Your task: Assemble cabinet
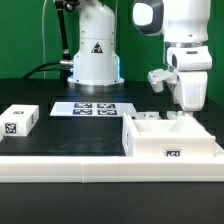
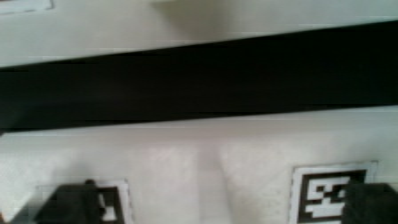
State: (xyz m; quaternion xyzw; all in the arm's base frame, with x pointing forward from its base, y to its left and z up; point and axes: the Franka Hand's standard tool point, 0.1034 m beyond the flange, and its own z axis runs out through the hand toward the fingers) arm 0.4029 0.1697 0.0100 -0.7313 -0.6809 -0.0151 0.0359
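The white open-topped plastic cabinet body (image 1: 170, 142) sits at four o'clock on the black surface (image 1: 80, 130), with the tool (image 1: 186, 112) low behind it, likely to seize a separate white tagged piece there; how far the tool is spread I cannot tell.

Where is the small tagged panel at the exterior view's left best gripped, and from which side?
Probably from above, the gripper closing across the narrow width of the small panel: it lies flat on the table, apart from the cabinet body, with its side faces exposed.
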